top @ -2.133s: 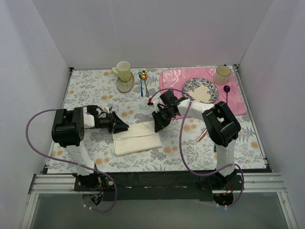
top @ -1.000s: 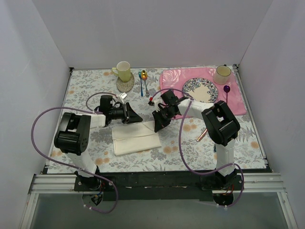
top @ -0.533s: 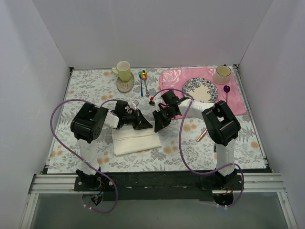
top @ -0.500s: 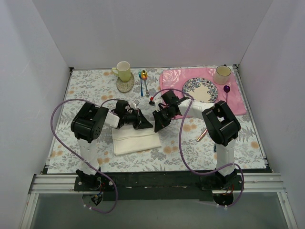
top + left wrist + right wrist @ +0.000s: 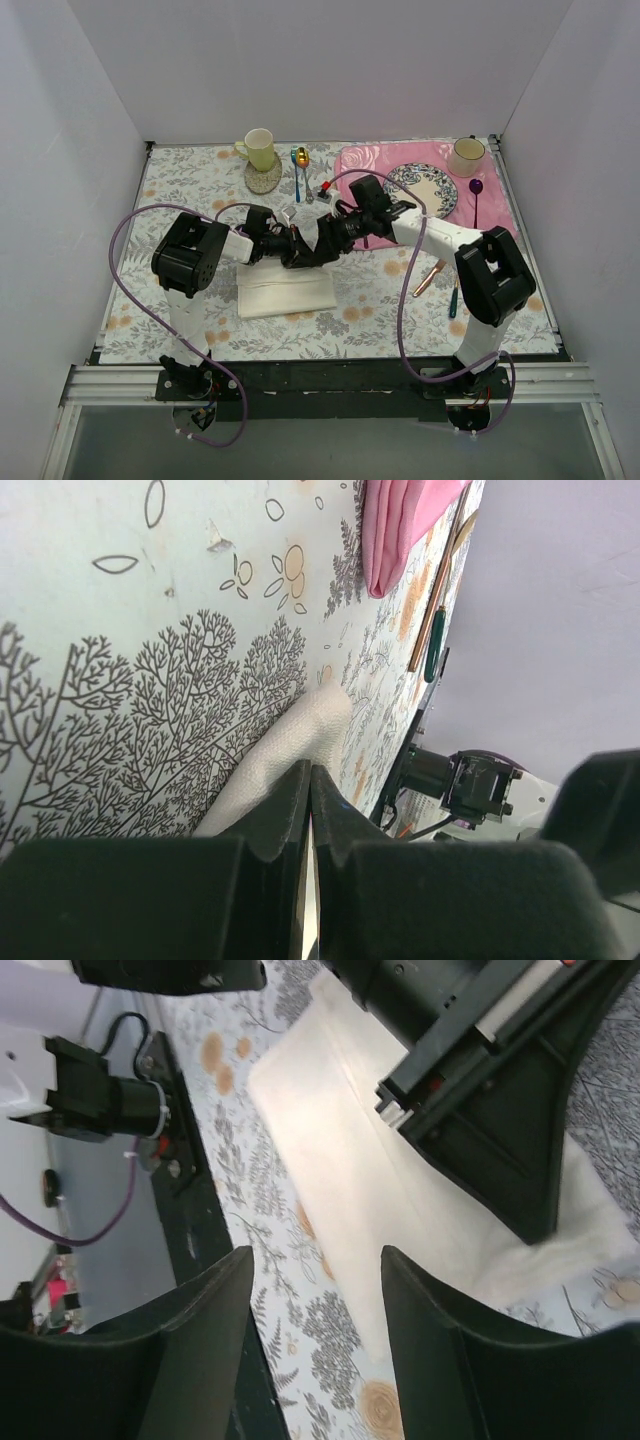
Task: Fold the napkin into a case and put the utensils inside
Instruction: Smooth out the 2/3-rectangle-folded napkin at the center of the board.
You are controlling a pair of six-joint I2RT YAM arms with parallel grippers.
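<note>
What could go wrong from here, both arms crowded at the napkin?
1. The left pincer is shut on just the corner of the napkin; the cloth may slip out on lifting.
2. The open right pincer hangs right beside the left one over the cloth; they could collide.
3. The knife and teal-handled spoon lie beside the right arm; a sweep might knock them away.

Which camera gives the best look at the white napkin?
Top external: nearly the whole folded napkin shows, bar its far right corner under the arms. Left wrist shows only one corner, at the shut left gripper; right wrist shows much, partly behind that gripper.
</note>
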